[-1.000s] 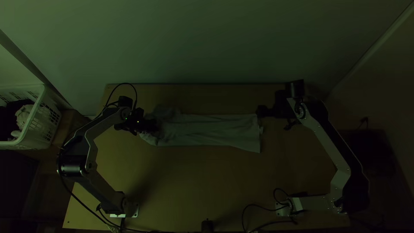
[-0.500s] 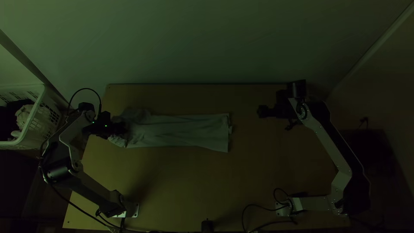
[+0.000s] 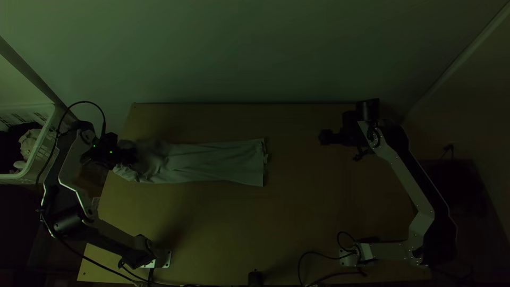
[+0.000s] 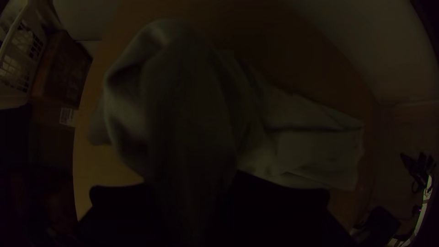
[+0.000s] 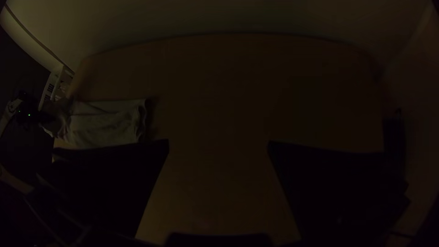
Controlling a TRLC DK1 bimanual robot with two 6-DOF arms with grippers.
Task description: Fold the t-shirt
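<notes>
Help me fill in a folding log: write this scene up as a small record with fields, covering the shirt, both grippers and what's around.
Item: t-shirt
Shape: long narrow strip, flatter toward the free end, bunched at the held end
Surface: light wooden table
Left gripper: closed on the bunched end, near the table's left edge in the top view
Right gripper: open and empty, beyond the free end
Nearby: white basket with cloth inside, left of the table
Fold status: not yet a compact bundle
</notes>
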